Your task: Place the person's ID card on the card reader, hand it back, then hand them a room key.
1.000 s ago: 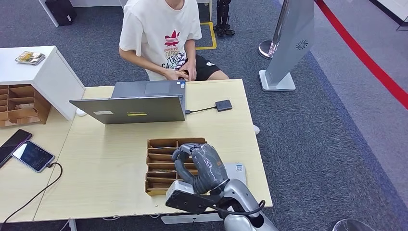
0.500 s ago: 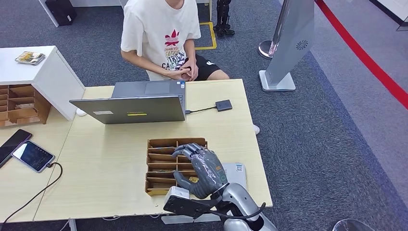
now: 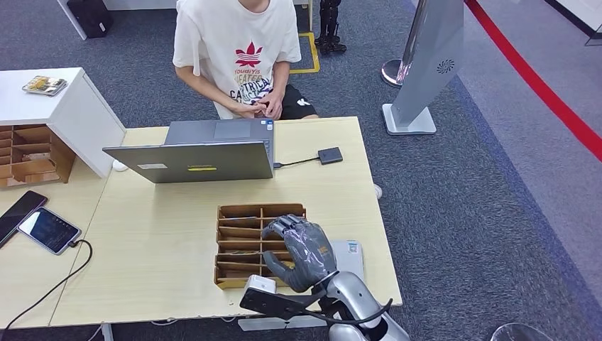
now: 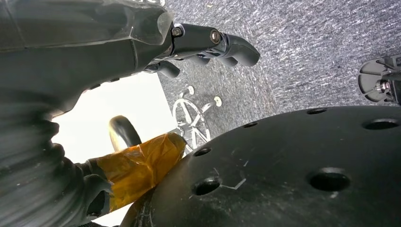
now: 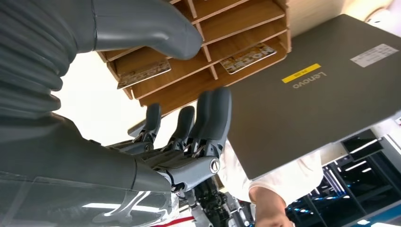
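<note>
The head view looks steeply down from high over the desk (image 3: 156, 249). The right wrist view, turned over, sits close behind its hand; both share the wooden organizer (image 3: 241, 241) (image 5: 227, 38) and laptop (image 3: 195, 160) (image 5: 307, 90). The left wrist view faces carpet (image 4: 307, 47).

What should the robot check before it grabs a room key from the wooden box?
1. Right hand empty, fingers apart: ok.
2. Right hand over the wooden box: ok.
3. Cards lying in the box slots: ok.
4. Which card is the right key: cannot tell.
5. Person ready to take it: not ok, hands together at their lap, not reaching out.
6. Left hand out of the way, hanging over the floor: ok.
</note>
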Motion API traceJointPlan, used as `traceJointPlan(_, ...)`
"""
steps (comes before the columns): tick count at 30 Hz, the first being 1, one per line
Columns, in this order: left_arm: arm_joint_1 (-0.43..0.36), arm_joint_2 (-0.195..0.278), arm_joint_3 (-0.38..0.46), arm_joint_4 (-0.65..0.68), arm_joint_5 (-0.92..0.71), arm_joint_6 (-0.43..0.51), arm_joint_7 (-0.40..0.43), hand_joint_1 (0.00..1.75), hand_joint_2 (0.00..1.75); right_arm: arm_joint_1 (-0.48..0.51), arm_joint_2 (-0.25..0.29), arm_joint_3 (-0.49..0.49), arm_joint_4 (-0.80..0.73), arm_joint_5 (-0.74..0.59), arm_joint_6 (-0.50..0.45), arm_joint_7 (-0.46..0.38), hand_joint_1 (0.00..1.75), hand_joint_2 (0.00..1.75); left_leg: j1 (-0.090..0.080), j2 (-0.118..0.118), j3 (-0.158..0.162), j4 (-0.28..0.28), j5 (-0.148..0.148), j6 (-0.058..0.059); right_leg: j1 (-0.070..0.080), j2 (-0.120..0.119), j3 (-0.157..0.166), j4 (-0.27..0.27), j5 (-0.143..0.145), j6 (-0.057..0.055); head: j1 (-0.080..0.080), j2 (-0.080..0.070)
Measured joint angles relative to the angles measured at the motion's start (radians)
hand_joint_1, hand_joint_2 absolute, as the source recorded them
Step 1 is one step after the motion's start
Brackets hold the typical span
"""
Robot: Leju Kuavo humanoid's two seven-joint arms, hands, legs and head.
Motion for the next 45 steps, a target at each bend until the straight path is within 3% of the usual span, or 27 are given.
traceJointPlan(21,0.000,0.005,-0.011,0.000,0.002,-0.001,0.000,0.00,1.75,-0.086,0.002,-0.004,0.134,0.086,-0.014,0.057,0.80,1.75,0.000,0.000,0.000,0.000,0.000,0.000,0.000,0.000,0.000,0.000,0.000,0.000,0.000,0.000)
traceJointPlan(45,0.000,0.008,-0.018,0.000,0.006,-0.004,0.003,0.00,1.75,-0.095,0.011,-0.024,0.219,0.094,0.004,0.071,0.86,1.75,0.000,0.000,0.000,0.000,0.000,0.000,0.000,0.000,0.000,0.000,0.000,0.000,0.000,0.000)
